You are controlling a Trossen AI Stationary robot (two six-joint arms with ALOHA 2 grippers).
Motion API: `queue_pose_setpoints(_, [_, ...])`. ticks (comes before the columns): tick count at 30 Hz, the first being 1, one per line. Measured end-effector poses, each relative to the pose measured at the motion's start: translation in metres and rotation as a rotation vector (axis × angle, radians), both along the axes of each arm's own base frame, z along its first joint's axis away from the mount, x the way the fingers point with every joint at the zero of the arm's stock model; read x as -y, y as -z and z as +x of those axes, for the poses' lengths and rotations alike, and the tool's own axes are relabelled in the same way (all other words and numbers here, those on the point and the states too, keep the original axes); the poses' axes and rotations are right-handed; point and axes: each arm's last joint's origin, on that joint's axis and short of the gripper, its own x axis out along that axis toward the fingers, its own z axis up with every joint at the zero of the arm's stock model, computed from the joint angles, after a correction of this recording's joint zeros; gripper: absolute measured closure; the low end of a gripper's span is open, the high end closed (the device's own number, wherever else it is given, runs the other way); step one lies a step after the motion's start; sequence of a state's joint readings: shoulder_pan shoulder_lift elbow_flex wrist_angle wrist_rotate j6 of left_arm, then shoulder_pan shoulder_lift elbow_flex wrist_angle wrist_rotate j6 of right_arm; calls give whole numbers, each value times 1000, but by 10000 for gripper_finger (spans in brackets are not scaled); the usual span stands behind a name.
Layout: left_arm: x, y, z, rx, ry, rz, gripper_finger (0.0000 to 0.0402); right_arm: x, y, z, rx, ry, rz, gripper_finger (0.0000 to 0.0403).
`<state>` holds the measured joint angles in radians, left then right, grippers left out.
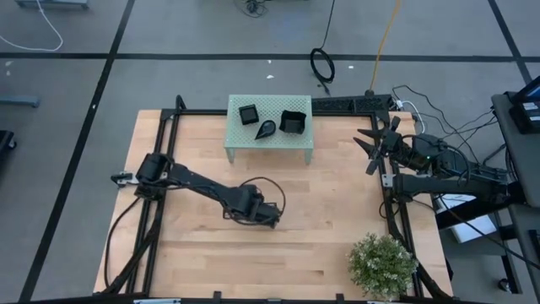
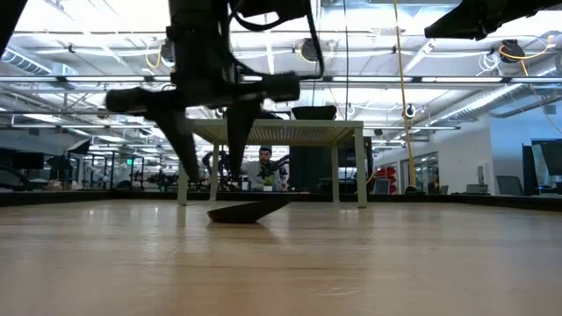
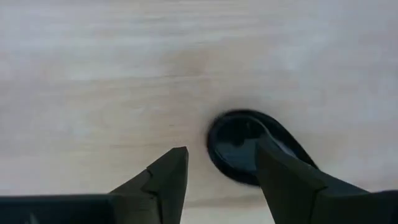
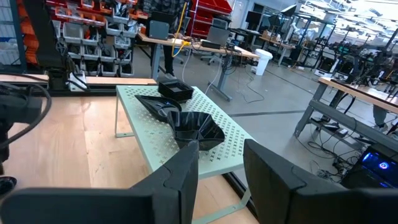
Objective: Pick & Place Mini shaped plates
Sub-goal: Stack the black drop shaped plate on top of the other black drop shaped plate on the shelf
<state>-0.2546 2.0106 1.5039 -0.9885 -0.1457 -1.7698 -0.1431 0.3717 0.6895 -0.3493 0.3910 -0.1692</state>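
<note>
Down near the middle of the wooden table (image 1: 337, 219), the left gripper (image 1: 272, 215) points at the tabletop, its arm reaching in from about nine o'clock. The left wrist view shows its two dark fingers (image 3: 163, 180) spread apart, with a small glossy black teardrop plate (image 3: 239, 146) lying flat on the wood between them and close against one finger, which hides part of its rim. From table height the same plate (image 2: 246, 211) sits low on the boards beneath the hanging gripper (image 2: 211, 145); whether a fingertip touches it cannot be told.

Toward twelve o'clock stands the pale green perforated stand (image 1: 240, 135), and three more mini plates rest on its top. A square plate (image 1: 248, 113) lies at its ten o'clock corner, a leaf-shaped plate (image 1: 266, 128) sits near the centre, and a wavy-edged plate (image 1: 293, 122) lies at the two o'clock side. The right wrist view takes in all three: the wavy-edged one (image 4: 199, 129) nearest, the leaf-shaped one (image 4: 158, 107) just behind and apparently touching it, the square one (image 4: 174, 91) farthest.

At three o'clock, the right gripper (image 1: 371, 145) waits raised at the table's edge, its jaws parted and holding nothing. A potted plant (image 1: 384, 263) stands at the five o'clock corner.
</note>
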Motion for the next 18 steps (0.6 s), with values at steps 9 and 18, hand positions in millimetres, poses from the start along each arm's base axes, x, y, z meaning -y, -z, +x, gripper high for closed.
queue_pose_setpoints(9, [12,27,-9,81,-203,-7,211,0,0,0,0,0,0,287])
queue_pose_setpoints(18, [5,41,-13,98,-153,12,211,0,0,0,0,0,0,287])
